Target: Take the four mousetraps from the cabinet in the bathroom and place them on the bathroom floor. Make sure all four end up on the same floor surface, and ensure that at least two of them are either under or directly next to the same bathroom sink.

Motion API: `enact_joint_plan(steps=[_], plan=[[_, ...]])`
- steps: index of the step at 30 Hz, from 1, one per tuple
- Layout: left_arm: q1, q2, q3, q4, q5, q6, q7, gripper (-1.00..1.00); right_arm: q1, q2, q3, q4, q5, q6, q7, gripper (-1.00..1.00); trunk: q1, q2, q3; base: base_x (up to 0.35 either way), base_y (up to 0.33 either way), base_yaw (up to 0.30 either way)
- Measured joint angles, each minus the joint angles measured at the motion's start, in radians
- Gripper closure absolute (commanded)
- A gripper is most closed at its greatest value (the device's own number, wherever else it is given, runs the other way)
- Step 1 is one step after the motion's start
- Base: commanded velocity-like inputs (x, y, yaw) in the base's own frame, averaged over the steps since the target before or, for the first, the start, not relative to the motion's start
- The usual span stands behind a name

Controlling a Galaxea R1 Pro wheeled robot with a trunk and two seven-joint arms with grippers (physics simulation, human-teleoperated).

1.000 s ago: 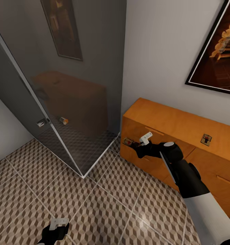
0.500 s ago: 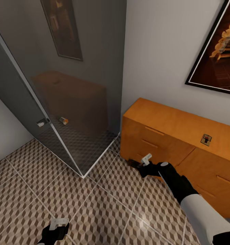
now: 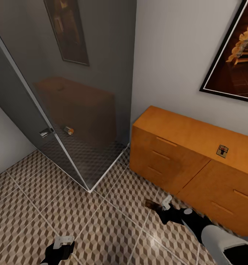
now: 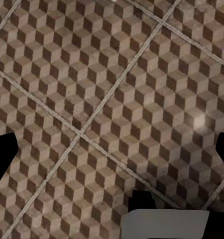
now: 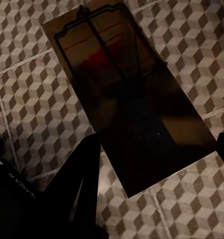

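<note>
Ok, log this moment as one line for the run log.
phase: placing | right gripper: low over bathroom floor, shut on mousetrap | left gripper: idle, open | cabinet: one mousetrap on top

Shower enclosure: smoked glass panels in a pale metal frame, meeting at a corner that juts out toward the room.
Door handle: small chrome fitting on the left glass panel.
Small canister: lying on its side on the shower tray, behind the glass.
Framed picture: dark frame, warm brown scene, on the white wall at upper right.
Second framed picture: seen through the glass, tall and dim.
</note>
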Motion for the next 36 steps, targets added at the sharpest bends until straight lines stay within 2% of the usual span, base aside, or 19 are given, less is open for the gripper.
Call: enact_joint_plan(steps=[3,6,8,9,10,11,13,15,17,23,30,36], plan=[[0.0,0.0,0.0,0.0,0.0,-0.001,-0.001,-1.0,0.001,-0.018,0.0,0.104,-0.009,-0.148,-0.075,1.0,0.0,0.0,0.0,0.0,0.0,0.0],[0.0,0.0,0.0,0.0,0.0,-0.001,-0.001,-1.0,0.009,-0.031,0.0,0.132,-0.025,-0.208,-0.147,1.0,0.0,0.0,0.0,0.0,0.0,0.0],[0.0,0.0,0.0,0.0,0.0,-0.001,-0.001,-1.0,0.019,-0.041,0.001,0.139,-0.044,-0.23,-0.171,1.0,0.0,0.0,0.0,0.0,0.0,0.0],[0.0,-0.001,0.0,0.0,0.0,-0.001,-0.001,-1.0,0.031,-0.045,0.002,0.142,-0.062,-0.25,-0.181,1.0,0.0,0.0,0.0,0.0,0.0,0.0],[0.0,-0.001,0.0,0.0,0.0,-0.001,-0.001,-1.0,0.063,-0.05,0.005,0.145,-0.104,-0.302,-0.193,1.0,0.0,0.0,0.0,0.0,0.0,0.0],[0.0,-0.001,0.0,0.0,0.0,-0.001,-0.001,-1.0,0.078,-0.052,0.001,0.145,-0.128,-0.331,-0.197,1.0,0.0,0.0,0.0,0.0,0.0,0.0],[0.0,0.0,0.0,0.0,0.0,0.0,0.0,-1.0,0.093,-0.056,-0.003,0.146,-0.163,-0.364,-0.2,1.0,0.0,0.0,0.0,0.0,0.0,0.0],[0.0,0.0,0.0,0.0,0.0,0.0,0.0,-1.0,0.115,-0.063,-0.005,0.147,-0.224,-0.393,-0.204,1.0,0.0,0.0,0.0,0.0,0.0,0.0],[0.0,0.0,0.0,0.0,0.0,0.0,0.0,-1.0,0.15,-0.065,-0.005,0.147,-0.277,-0.408,-0.207,1.0,0.0,0.0,0.0,0.0,0.0,0.0],[0.0,-0.001,0.0,0.0,0.0,0.0,0.0,-1.0,0.179,-0.061,-0.007,0.147,-0.399,-0.415,-0.209,1.0,0.0,0.0,0.0,0.0,0.0,0.0],[0.0,-0.003,-0.001,0.001,0.0,0.0,0.0,-1.0,0.182,-0.037,-0.006,0.147,-0.422,-0.414,-0.21,1.0,0.0,0.0,0.0,0.0,0.0,0.0],[0.0,-0.007,-0.002,0.002,0.0,0.0,0.0,-1.0,0.182,-0.033,-0.007,0.147,-0.423,-0.413,-0.21,1.0,0.0,0.0,0.0,0.0,0.0,0.0]])
